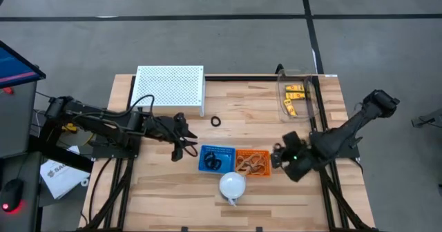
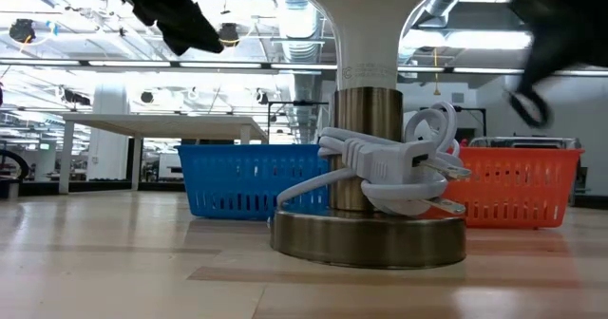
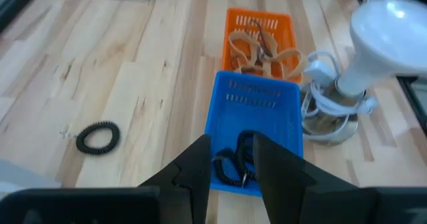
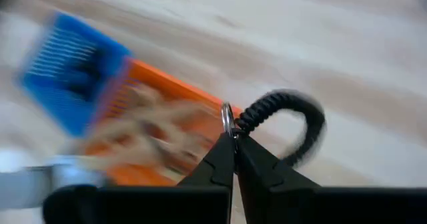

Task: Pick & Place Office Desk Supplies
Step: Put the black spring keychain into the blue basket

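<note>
Lamp base (image 2: 369, 238) sits nearest, cord wrapped round it, on the worktop (image 1: 166, 190). Right gripper (image 4: 234, 139): fingers closed on a black coiled ring (image 4: 288, 116), which loops out beyond the tips. Blue basket (image 1: 217, 158) lies past the orange basket (image 1: 252, 162) from this arm; the ring must likely cross over. Left gripper (image 3: 230, 159) hovers by the blue basket, fingers parted, empty. Loose ring (image 1: 215, 121) farther back; yellow clips (image 1: 294, 99) in the clear bin.

Beside the white lamp (image 1: 233, 185) stand a blue basket (image 1: 216, 158) holding black coiled rings (image 3: 233, 164) and an orange basket (image 1: 253, 162) of tan bands (image 3: 261, 49) — yellow clips (image 1: 293, 97) lie beyond it, on the pale wood-grained table (image 1: 159, 190).
</note>
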Robot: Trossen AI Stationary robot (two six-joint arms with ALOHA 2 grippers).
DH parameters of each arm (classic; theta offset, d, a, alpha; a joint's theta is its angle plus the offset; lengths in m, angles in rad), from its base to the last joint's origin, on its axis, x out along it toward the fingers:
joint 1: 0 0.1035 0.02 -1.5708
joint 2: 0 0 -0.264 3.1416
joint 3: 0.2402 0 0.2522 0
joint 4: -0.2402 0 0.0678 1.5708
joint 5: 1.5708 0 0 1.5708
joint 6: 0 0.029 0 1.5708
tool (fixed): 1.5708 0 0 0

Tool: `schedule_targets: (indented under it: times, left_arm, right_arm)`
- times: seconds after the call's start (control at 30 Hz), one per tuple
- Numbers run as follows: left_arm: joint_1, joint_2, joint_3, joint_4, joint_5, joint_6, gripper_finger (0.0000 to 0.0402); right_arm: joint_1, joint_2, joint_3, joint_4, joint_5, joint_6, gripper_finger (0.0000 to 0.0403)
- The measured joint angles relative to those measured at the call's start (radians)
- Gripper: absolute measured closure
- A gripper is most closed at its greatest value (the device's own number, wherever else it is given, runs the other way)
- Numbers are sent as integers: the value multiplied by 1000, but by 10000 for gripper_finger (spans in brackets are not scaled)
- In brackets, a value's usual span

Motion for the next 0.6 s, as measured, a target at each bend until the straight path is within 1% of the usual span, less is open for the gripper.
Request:
schedule_targets:
  times: [0.07, 0.13, 0.2, 0.27, 0.4, 0.53, 0.6]
  left_arm:
    - [-1, 0, 0, -18, 0, 1, 298]
    - [-1, 0, 0, -39, 0, 2, 298]
    - [-1, 0, 0, -60, 0, 3, 298]
    - [-1, 0, 0, -77, 0, 3, 298]
    - [-1, 0, 0, -100, 0, 3, 298]
    - [-1, 0, 0, -113, 0, 0, 298]
    - [-1, 0, 0, -110, 0, 0, 298]
  right_arm:
    - [-58, -29, 16, 131, 15, -204, 401]
    - [-126, -47, 16, 293, -23, -411, 402]
    - [-202, -45, 16, 436, -124, -594, 402]
    - [-283, -26, 16, 543, -261, -718, 402]
    - [-416, 59, 15, 703, -503, -878, 403]
    - [-517, 196, 15, 885, -784, -928, 403]
    - [-536, 269, 14, 990, -859, -928, 403]
